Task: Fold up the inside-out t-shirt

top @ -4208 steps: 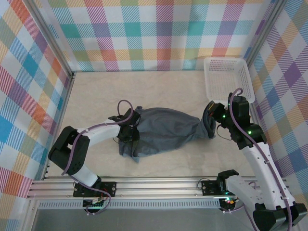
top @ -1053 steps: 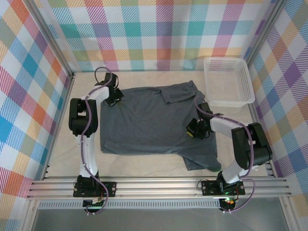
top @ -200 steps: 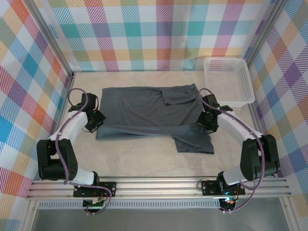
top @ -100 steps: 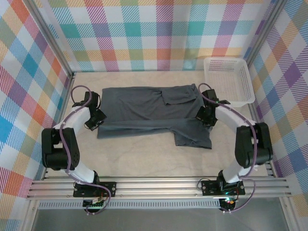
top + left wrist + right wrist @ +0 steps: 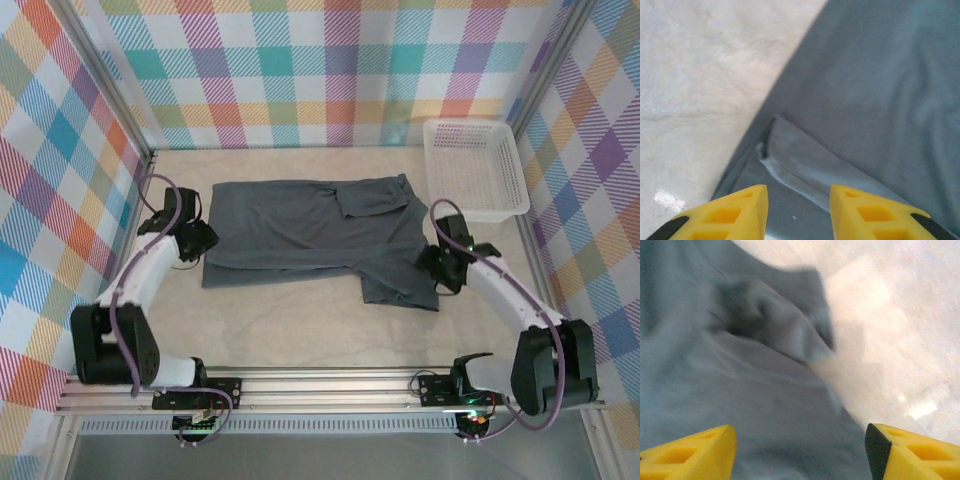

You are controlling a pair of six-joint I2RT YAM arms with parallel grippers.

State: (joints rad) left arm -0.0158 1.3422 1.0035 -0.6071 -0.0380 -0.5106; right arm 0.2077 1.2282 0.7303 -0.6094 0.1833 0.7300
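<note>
The inside-out t-shirt (image 5: 300,230) lies flat on the table (image 5: 300,330) as a long grey band to the left of the white mesh basket (image 5: 475,170), a sleeve flap (image 5: 400,290) jutting from its basket-side end toward the arm bases; the left gripper (image 5: 197,240) sits at the end farthest from the basket, the right gripper (image 5: 438,268) at the end nearest it; in the left wrist view, yellow fingers (image 5: 735,212) stand partly open and empty over a turned hem (image 5: 805,167) at the cloth's edge; in the right wrist view, fingers (image 5: 695,452) gape wide, holding nothing, above creased fabric; the step looks like reaching for the jutting sleeve flap, so the right pincer should go down and close on it, and the stray sleeve wants tucking in line before the ends meet.
</note>
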